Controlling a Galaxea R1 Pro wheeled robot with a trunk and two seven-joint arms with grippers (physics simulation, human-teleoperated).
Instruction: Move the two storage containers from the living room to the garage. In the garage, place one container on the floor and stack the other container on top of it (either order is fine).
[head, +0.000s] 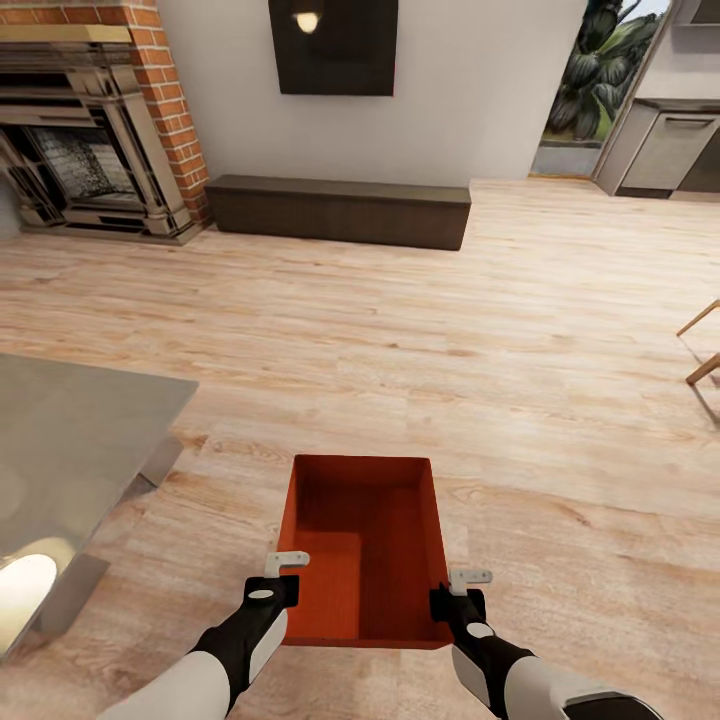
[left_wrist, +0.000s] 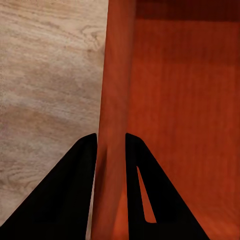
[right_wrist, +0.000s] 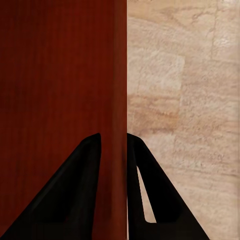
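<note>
The robot is holding a plain red-orange, lidless rectangular storage container (head: 365, 548) out in front of its trunk, over the light wood plank floor (head: 520, 330) of the living room. The left gripper (head: 276, 594) is pinching the container's left side wall near the near corner, its black fingers (left_wrist: 80, 200) straddling the thin wall — one inside, one outside. The right gripper (head: 447, 601) is doing the same on the right wall, its fingers (right_wrist: 82, 190) narrowed onto the panel. Gripping both sides at matching points is probably keeping the box level and stopping it from swinging while it is being carried.

Far ahead are sitting a brick fireplace (head: 100, 130) at the far left, a dark low bench (head: 338, 210) against the pale wall and a dark wall TV (head: 333, 45) above it; a grey table (head: 70, 440) is standing near on the left. The garage is not showing, so the carrying step appears to be just beginning.
</note>
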